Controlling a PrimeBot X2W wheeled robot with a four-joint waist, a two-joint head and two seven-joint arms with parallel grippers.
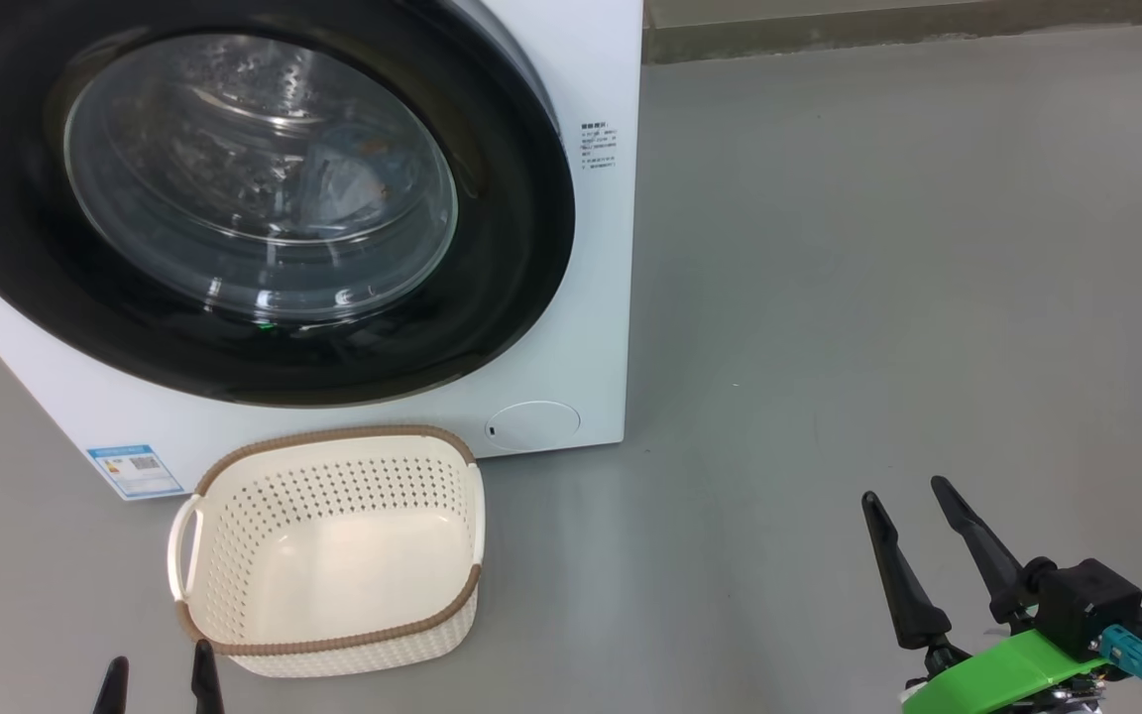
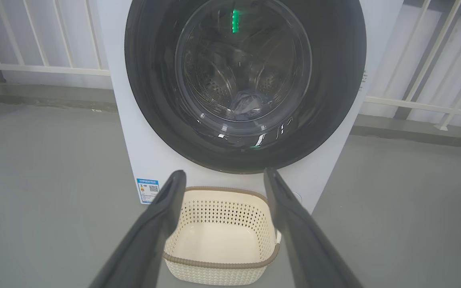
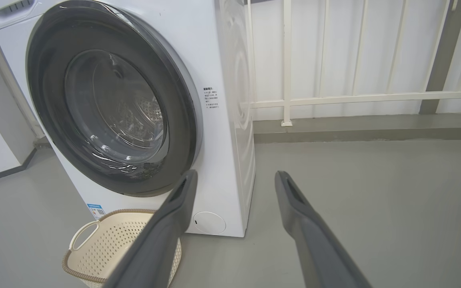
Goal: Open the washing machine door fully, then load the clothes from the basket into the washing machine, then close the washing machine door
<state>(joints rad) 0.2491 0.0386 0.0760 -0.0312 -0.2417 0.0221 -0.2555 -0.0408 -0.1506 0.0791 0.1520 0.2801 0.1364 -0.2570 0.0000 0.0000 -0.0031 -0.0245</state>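
Left gripper (image 1: 159, 662), cut off at the bottom edge, and right gripper (image 1: 905, 491) both stand wide open, holding nothing. The basket (image 1: 333, 434) sits on the floor (image 1: 829, 297) just before the washing machine (image 1: 596, 327), long axis along its front. The washing machine door (image 1: 512, 297) is shut, facing the robot. The clothes (image 2: 246, 105) show dimly behind it.

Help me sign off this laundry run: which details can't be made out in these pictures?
Clothes, left wrist view: dim behind the washing machine door glass and glare; piece count unclear.
Text label, head view: print too small to read.
Washing machine top, head view: cut off by the upper edge.
Left tool, head view: wrist cut off by the bottom edge.
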